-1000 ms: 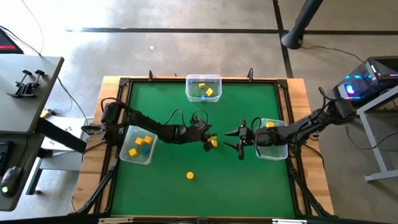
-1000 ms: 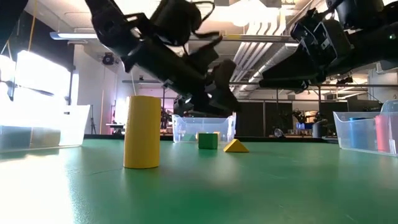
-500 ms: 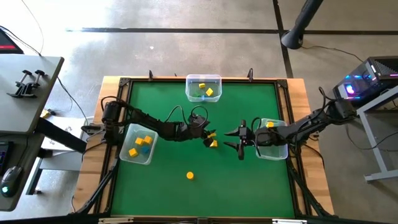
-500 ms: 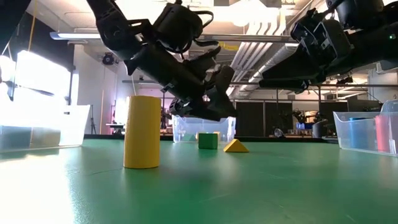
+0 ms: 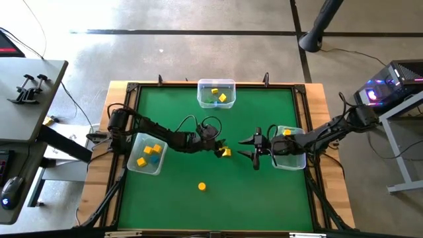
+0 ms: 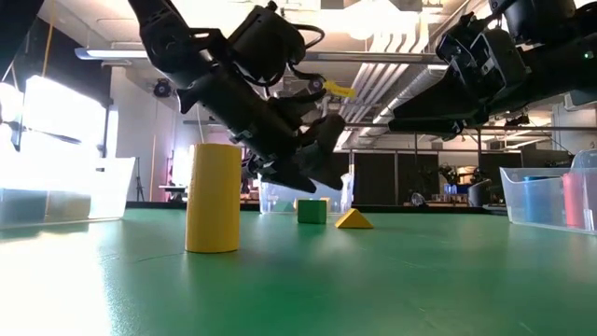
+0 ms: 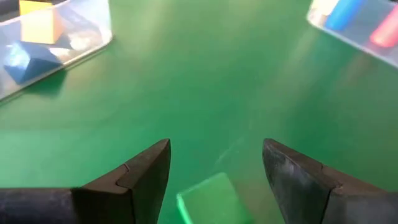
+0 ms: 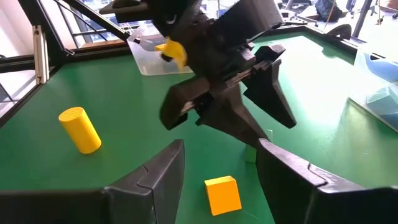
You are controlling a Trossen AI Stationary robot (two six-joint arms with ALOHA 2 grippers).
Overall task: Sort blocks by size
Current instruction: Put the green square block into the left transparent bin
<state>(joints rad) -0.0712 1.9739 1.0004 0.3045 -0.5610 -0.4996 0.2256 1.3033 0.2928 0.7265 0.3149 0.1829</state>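
Note:
My left gripper [image 5: 217, 148] is open, its fingers slanting down, one on either side of a small green block [image 7: 208, 199] that rests flat on the green table. It hangs just above that block in the low view [image 6: 312, 211] and hides it in the high view. A yellow block [image 5: 226, 152] lies on the table just right of it and shows in the right wrist view [image 8: 222, 194]. A yellow cylinder [image 5: 201, 187] stands upright nearer the front. My right gripper [image 5: 252, 147] is open and empty, right of the yellow block.
Three clear bins hold more blocks: one at the table's left [image 5: 135, 160], one at the far edge [image 5: 200, 96], one at the right [image 5: 301, 163] beside my right arm. Open green table lies along the near side around the cylinder.
My left gripper has come down toward the green block and tipped its fingers more steeply downward, drawing back a little toward the table's left so that the yellow block shows clear of it. The blocks have not moved.

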